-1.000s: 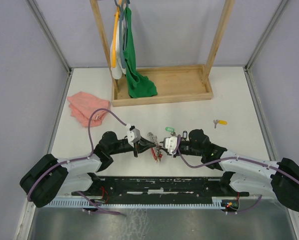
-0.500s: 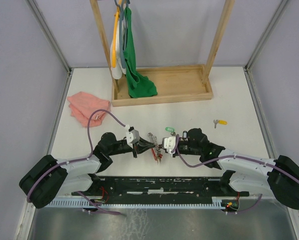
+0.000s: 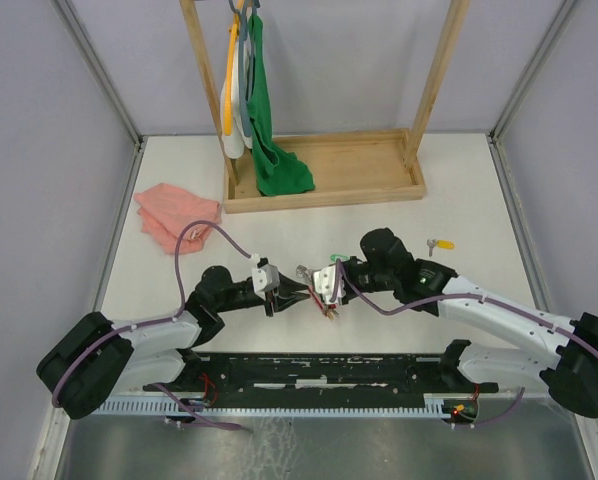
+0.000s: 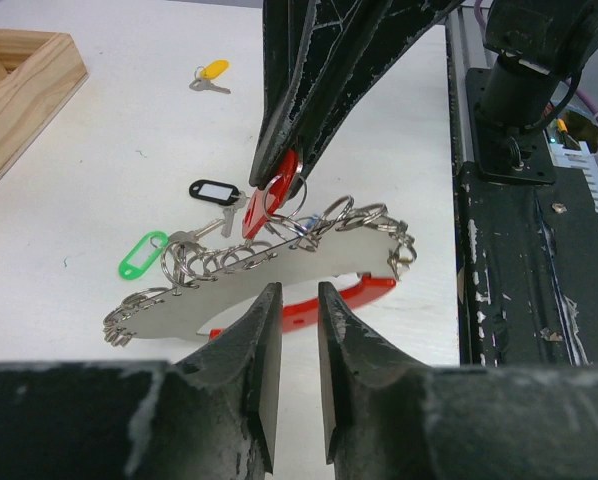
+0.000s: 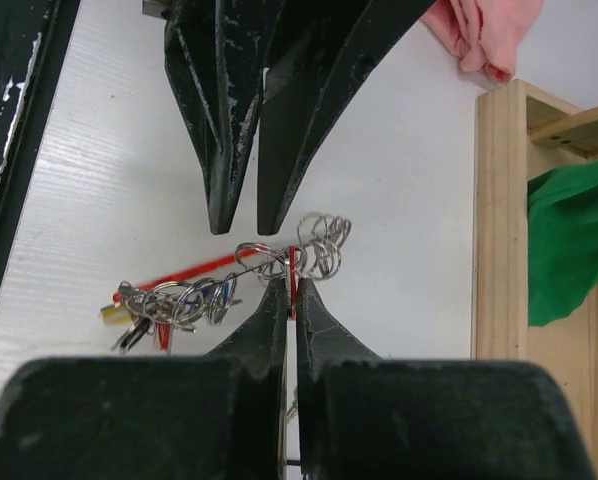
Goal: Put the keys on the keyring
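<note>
The keyring (image 4: 279, 275), a thin grey loop with a red part and a row of small metal rings, lies between both grippers (image 3: 306, 272). My right gripper (image 5: 292, 285) is shut on a red-tagged key (image 4: 264, 205) that hangs on the ring. It comes down from above in the left wrist view. My left gripper (image 4: 299, 295) stands just short of the ring's near edge, open, with nothing between its fingers. A black-tagged key (image 4: 211, 190) and a green-tagged key (image 4: 142, 255) lie by the ring. A yellow-tagged key (image 3: 439, 244) lies apart to the right.
A pink cloth (image 3: 174, 215) lies at the back left. A wooden frame base (image 3: 324, 185) holds a green cloth (image 3: 274, 165) and hangers at the back. The black base rail (image 3: 319, 370) runs along the near edge.
My left gripper has opened and let go of the keyring. My right gripper has shut on the red-tagged key and shifted up and slightly back.
</note>
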